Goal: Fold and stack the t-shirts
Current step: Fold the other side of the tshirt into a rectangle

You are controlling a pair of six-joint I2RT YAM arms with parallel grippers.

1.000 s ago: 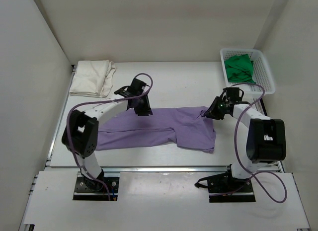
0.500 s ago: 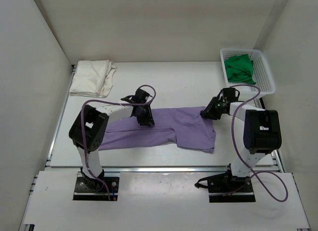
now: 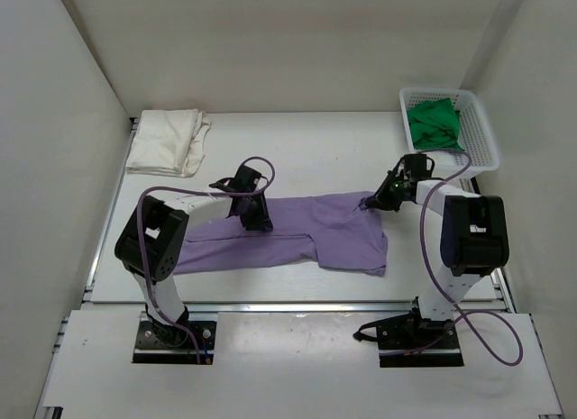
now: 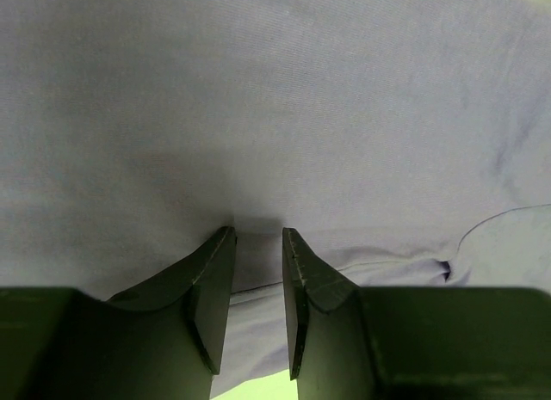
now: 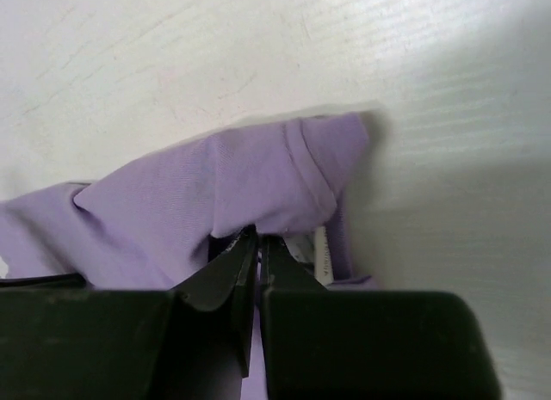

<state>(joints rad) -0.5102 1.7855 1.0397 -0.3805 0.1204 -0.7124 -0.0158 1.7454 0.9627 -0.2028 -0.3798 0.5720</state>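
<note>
The lavender t-shirt (image 3: 288, 232) lies spread across the middle of the table and fills the left wrist view (image 4: 275, 99). My left gripper (image 3: 255, 223) (image 4: 258, 232) stands on its middle, by the long fold line, open by a narrow gap, with flat cloth showing between the fingers. My right gripper (image 3: 365, 203) (image 5: 258, 236) is shut on the shirt's upper right edge (image 5: 198, 193), beside a white label (image 5: 320, 254). The cream-white t-shirt (image 3: 167, 141) lies folded at the back left. The green t-shirt (image 3: 435, 123) sits bunched in the basket.
The white lattice basket (image 3: 487, 140) stands at the back right corner. White walls close in the table on the left, back and right. The arm bases and their cables sit along the near edge.
The right gripper moved down slightly and shut on the shirt's upper right edge. The left gripper moved down onto the middle of the shirt.
</note>
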